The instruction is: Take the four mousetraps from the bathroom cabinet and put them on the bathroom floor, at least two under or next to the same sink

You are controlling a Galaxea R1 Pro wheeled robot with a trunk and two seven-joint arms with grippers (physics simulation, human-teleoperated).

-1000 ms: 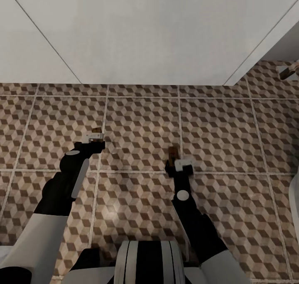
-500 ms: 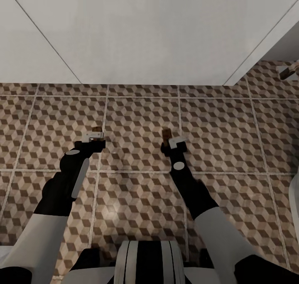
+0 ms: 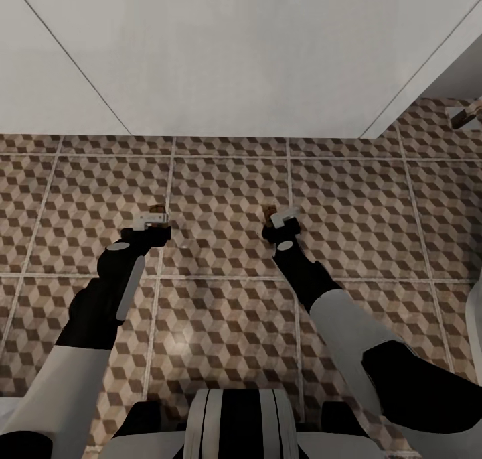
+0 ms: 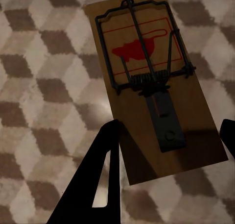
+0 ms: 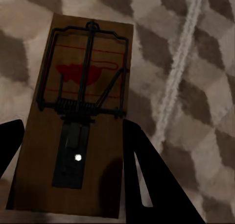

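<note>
Two mousetraps are in sight: one between the fingers of the left tool, also seen close up, and one in the right tool, seen close up too. Two arms and two tools show. One white sink unit stands on one tiled bathroom floor.

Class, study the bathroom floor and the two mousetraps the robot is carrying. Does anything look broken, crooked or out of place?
Nothing stands out. The left hand grips one mousetrap and the right hand grips another mousetrap; both boards look whole, with spring bars in place. The tiled floor shows no spill or damage.
</note>
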